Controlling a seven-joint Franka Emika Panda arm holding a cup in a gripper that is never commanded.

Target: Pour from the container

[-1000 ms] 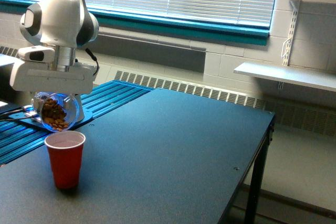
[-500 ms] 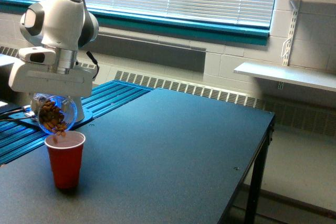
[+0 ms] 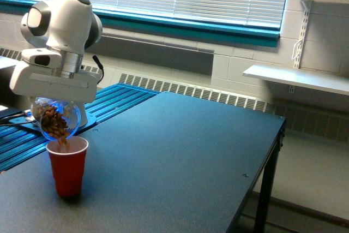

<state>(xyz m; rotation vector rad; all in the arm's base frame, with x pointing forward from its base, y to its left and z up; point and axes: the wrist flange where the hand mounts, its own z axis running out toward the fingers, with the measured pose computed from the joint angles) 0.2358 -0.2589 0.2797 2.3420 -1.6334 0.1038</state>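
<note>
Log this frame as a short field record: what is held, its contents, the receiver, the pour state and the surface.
held item: clear container, tilted mouth-down under the gripper
contents: brown pieces, a few dropping from the mouth
receiver: red cup, upright, directly below the container's mouth
pour state: under way; pieces falling into the cup
surface: dark table, red cup standing near its edge on the exterior view's left
fingers: hidden behind the gripper body and container

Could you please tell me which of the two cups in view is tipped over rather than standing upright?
The clear container in the hand, tilted and spilling brown pieces. The red cup stands upright on the table.
</note>
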